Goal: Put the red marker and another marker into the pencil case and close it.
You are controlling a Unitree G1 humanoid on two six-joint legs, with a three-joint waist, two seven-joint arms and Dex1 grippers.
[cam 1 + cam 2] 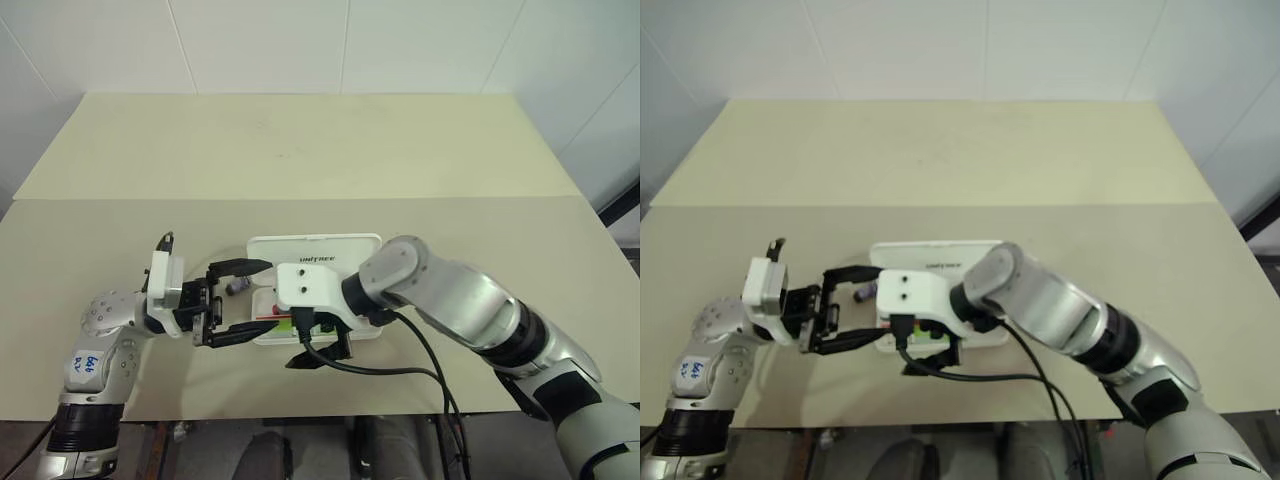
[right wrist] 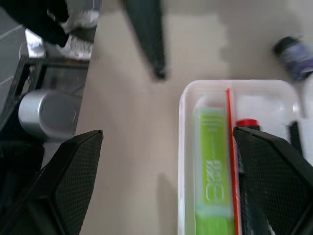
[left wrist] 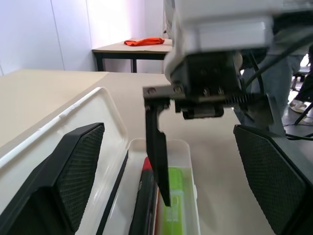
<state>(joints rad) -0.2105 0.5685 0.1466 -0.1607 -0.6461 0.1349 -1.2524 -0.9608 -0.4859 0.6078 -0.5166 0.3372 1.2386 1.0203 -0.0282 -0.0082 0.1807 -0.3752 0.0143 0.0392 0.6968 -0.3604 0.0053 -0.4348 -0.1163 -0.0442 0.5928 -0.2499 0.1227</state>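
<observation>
- The left gripper point(image 1: 240, 300) is wide open and holds nothing, just left of the pencil case point(image 1: 315, 247).
- A small purple piece point(image 2: 293, 55) lies on the table point(image 1: 300, 150) beside the case.
- The case is open, with the green marker point(image 2: 213, 166) and the red marker point(image 2: 247, 123) inside.
- The right gripper point(image 1: 318, 352) hangs over the case, wide open and empty.

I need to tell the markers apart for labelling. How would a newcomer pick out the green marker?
On the beige table, find the open white pencil case below the right gripper. The green marker lies in its tray along the outer wall. It is the bright lime, stubby one; the red marker beside it is dark with a red end.
</observation>
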